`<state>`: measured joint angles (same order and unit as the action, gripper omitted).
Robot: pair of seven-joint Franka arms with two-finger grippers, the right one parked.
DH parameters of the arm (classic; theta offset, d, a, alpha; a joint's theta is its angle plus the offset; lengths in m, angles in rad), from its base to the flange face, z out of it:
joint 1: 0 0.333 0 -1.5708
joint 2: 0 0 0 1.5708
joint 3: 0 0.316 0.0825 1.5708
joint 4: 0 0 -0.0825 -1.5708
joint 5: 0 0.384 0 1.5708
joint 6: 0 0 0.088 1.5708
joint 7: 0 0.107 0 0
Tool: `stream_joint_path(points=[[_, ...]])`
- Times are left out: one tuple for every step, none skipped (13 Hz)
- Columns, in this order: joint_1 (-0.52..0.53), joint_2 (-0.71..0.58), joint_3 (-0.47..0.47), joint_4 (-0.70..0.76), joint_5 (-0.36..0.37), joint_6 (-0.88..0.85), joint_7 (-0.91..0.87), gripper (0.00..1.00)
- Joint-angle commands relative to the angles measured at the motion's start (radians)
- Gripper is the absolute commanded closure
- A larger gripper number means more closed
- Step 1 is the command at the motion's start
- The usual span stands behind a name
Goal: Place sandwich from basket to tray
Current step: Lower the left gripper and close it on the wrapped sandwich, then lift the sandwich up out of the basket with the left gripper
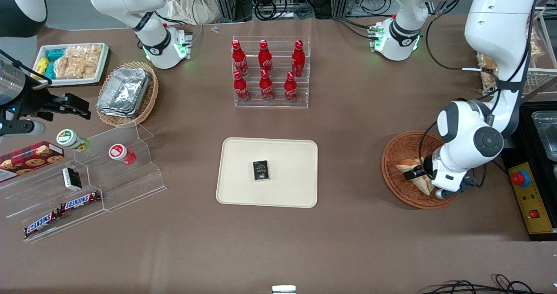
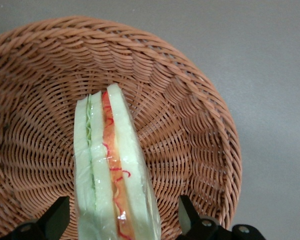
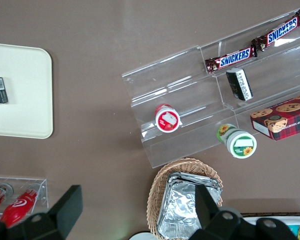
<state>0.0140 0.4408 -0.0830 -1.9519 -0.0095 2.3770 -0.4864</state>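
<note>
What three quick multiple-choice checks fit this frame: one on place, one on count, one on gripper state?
1. Where is the triangular white-bread sandwich?
A. in the round reddish-brown wicker basket
B. on the cream rectangular plastic tray
C. on the table

2. How many red cola bottles stand in the clear rack?
A. four
B. six
C. eight

3. The left gripper fingers are:
A. shut on the sandwich
B. open on either side of the sandwich
C. over the tray

Key: A, wrist view shows it lying on the weave; B, two rows of three; B, gaps show between both fingers and the bread.
</note>
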Motion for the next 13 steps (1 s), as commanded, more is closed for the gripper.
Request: stream_joint_path(points=[[-0.002, 0.009, 0.002, -0.002, -0.012, 0.024, -0.078, 0.23], [0.000, 0.006, 0.002, -0.002, -0.012, 0.022, -0.111, 0.35], [0.001, 0.003, 0.002, -0.002, -0.009, 0.018, -0.138, 0.43], [0.001, 0.000, 0.002, -0.002, -0.006, 0.013, -0.152, 0.56], [0.001, -0.005, 0.002, -0.002, -0.006, 0.008, -0.168, 0.75], [0.000, -0.017, 0.002, -0.001, -0.003, -0.007, -0.187, 0.94], [-0.003, -0.039, 0.002, 0.001, -0.003, -0.040, -0.204, 1.00], [-0.006, -0.068, 0.002, 0.007, -0.003, -0.089, -0.213, 1.00], [-0.019, -0.104, -0.001, 0.025, -0.003, -0.166, -0.215, 1.00], [-0.028, -0.126, -0.001, 0.068, -0.003, -0.261, -0.212, 1.00], [-0.028, -0.126, -0.003, 0.156, -0.003, -0.386, -0.207, 1.00], [-0.028, -0.120, -0.003, 0.256, -0.006, -0.509, -0.202, 1.00], [-0.031, -0.120, -0.004, 0.330, -0.006, -0.607, -0.198, 1.00]])
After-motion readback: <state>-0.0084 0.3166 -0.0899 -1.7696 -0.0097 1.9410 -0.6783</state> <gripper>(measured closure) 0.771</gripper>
